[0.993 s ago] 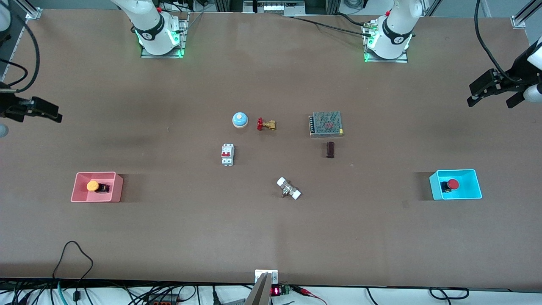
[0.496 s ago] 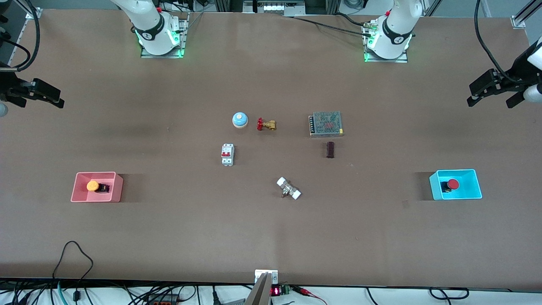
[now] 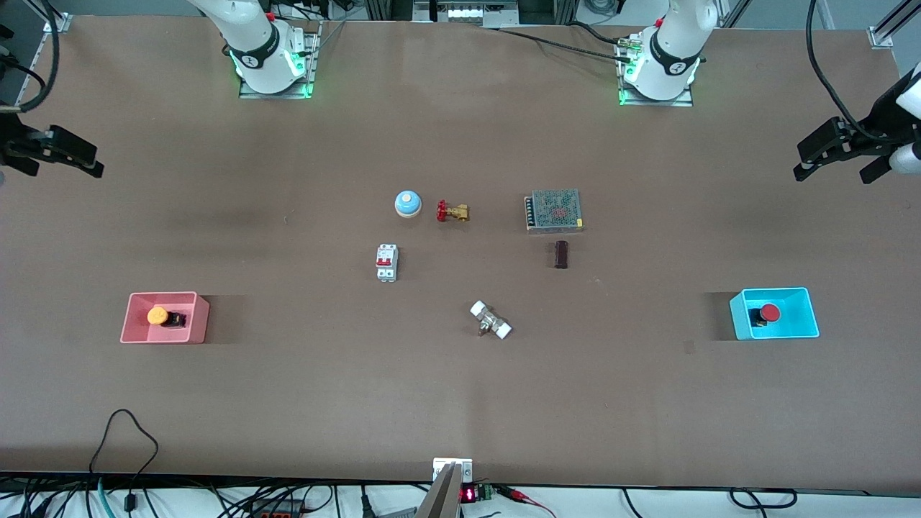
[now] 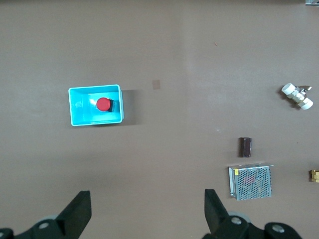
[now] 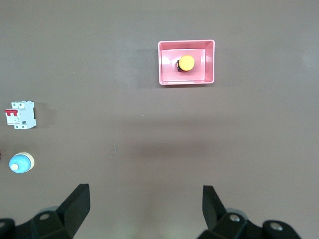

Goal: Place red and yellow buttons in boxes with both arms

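The yellow button [image 3: 157, 315] lies in the pink box [image 3: 198, 321] toward the right arm's end of the table. The red button [image 3: 770, 312] lies in the cyan box [image 3: 810, 314] toward the left arm's end. My right gripper [image 3: 59, 167] is open and empty, high over the table edge at the right arm's end. My left gripper [image 3: 833, 171] is open and empty, high over the table's edge at the left arm's end. The left wrist view shows its gripper [image 4: 148, 209], the cyan box [image 4: 76, 107] and the red button [image 4: 103, 103]. The right wrist view shows its gripper [image 5: 146, 204], the pink box [image 5: 186, 44] and the yellow button [image 5: 186, 62].
Mid-table lie a blue-domed bell [image 3: 408, 203], a brass valve with a red handle [image 3: 452, 211], a mesh-topped power supply [image 3: 554, 210], a dark block [image 3: 561, 254], a white circuit breaker [image 3: 386, 262] and a white-capped fitting [image 3: 491, 320].
My right gripper has moved away from the pink box, higher in the front view. The left gripper, buttons and boxes have not moved.
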